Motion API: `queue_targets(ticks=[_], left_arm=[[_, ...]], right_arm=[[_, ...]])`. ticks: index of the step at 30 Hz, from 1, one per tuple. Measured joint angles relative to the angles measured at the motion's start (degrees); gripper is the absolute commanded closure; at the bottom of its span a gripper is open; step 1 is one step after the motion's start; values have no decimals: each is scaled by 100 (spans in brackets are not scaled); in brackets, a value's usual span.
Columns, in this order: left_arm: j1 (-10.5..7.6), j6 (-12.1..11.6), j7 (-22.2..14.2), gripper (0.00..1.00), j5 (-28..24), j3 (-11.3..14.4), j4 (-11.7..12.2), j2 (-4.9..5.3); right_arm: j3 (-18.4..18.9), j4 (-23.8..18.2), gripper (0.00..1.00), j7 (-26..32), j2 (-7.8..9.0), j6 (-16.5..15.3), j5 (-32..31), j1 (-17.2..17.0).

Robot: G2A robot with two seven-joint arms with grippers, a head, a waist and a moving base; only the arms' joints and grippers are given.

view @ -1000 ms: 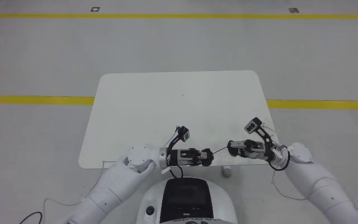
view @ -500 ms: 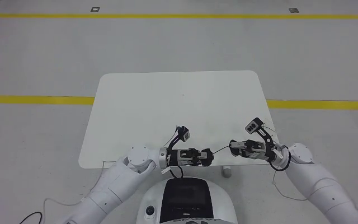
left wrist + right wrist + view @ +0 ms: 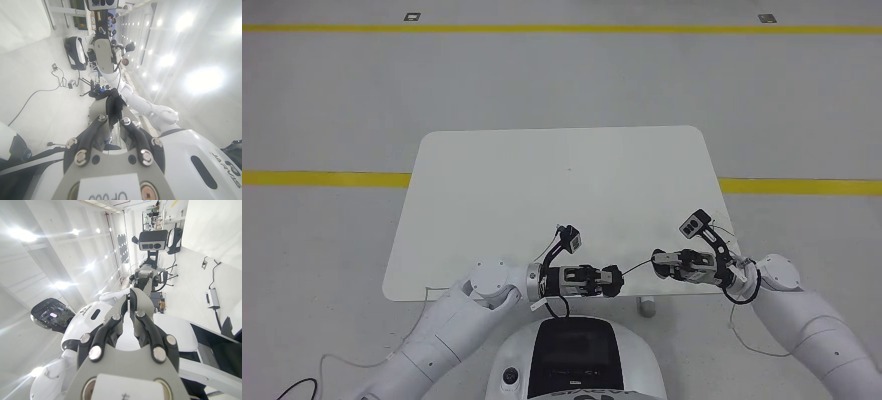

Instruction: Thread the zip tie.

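White counter (image 3: 542, 190) with rounded corners, seen from above; it stands on a pale grey floor (image 3: 332, 100); a yellow stripe (image 3: 322, 179) runs beneath it.

Worktop (image 3: 542, 190) plain white, no pattern; floor (image 3: 342, 100) pale grey, crossed by two yellow stripes (image 3: 322, 179). Zip tie (image 3: 637, 268) black, a thin dark line between left gripper (image 3: 618, 281) and right gripper (image 3: 655, 262); both grippers have black linkages, silver-grey base plates and bright metal pins. Right gripper's pads (image 3: 133, 306) black and finely ribbed, set on pale grey jaws.
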Motion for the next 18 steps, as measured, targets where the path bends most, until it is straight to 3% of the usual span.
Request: queue_targets(ticks=[1,2,18], left_arm=[[0,0,0,20,0,0,0,0],[0,0,0,0,0,0,0,0],[0,0,0,0,0,0,0,0]], right_arm=[[-3,9,100,0,-1,0,-3,5],[-5,15,100,0,-2,0,-4,9],[67,301,100,0,-117,0,132,99]])
